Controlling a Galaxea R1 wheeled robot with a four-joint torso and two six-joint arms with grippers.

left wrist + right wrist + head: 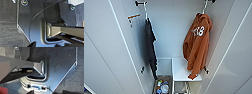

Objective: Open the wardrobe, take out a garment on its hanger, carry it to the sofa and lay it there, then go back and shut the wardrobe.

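Note:
The wardrobe (169,30) stands open in front of me in the head view, its white doors swung out at the left (104,50) and right (236,57). Inside on the right, the burnt-orange garment (196,47) with white letters hangs from its thin white hanger (204,8), hooked near the top. It hangs free, and its lower hem reaches just over the edge of a white shelf (182,71). Both wrist views look past the robot's dark plate at grey carpet (7,25) (77,78).
A dark grey-black garment (150,47) hangs at the wardrobe's left from a rail (140,3). At the bottom of the wardrobe sits a bin of small colourful items (162,87). An orange label (133,17) is stuck on the left inner wall.

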